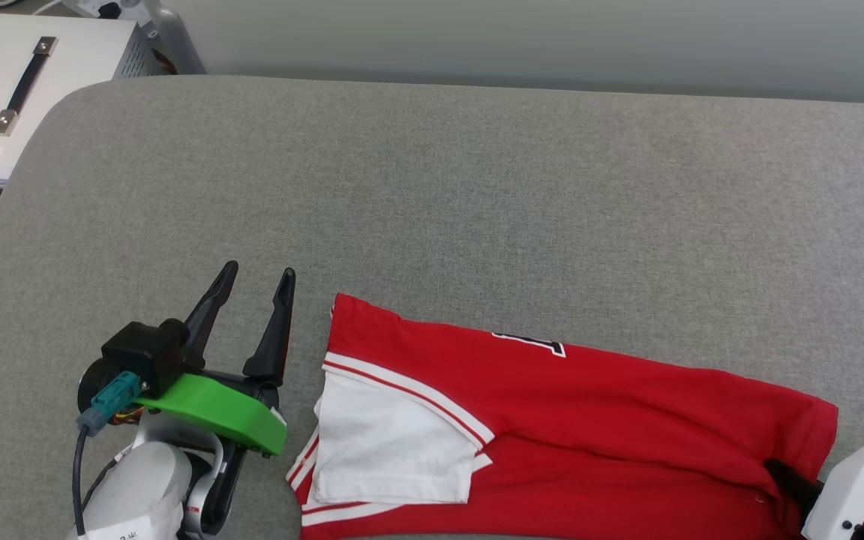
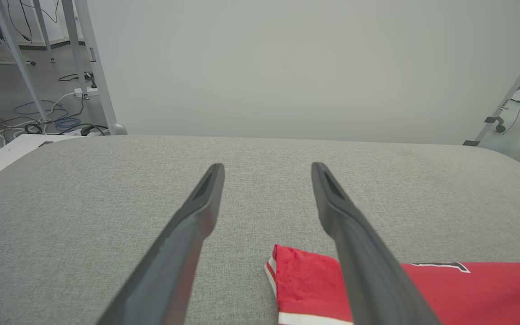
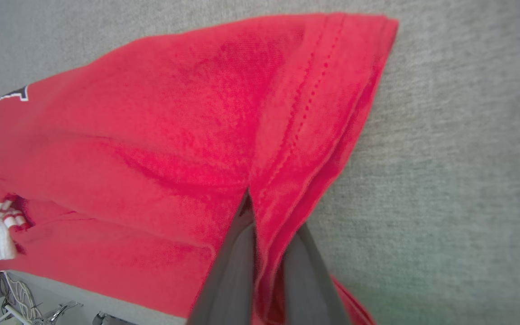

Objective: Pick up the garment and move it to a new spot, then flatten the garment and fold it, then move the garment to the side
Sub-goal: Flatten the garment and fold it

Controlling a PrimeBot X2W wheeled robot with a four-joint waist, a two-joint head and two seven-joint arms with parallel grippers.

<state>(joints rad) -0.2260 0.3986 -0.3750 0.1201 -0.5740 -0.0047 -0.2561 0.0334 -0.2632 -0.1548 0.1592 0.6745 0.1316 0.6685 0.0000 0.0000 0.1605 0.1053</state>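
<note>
Pinching the garment (image 3: 160, 135), the right tool (image 3: 264, 225) holds; left tool (image 1: 261, 277) (fingers spread) holds nothing.

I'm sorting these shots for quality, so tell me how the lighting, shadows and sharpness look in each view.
Head view: soft, even light, faint shadows beside the left gripper, shirt sharp. Left wrist view: wide-angle bowing of the table edge, near fingers slightly soft. Right wrist view: right gripper pinching a fold of the shirt, close red cloth soft and saturated, a faint green tint low on the fabric.
</note>
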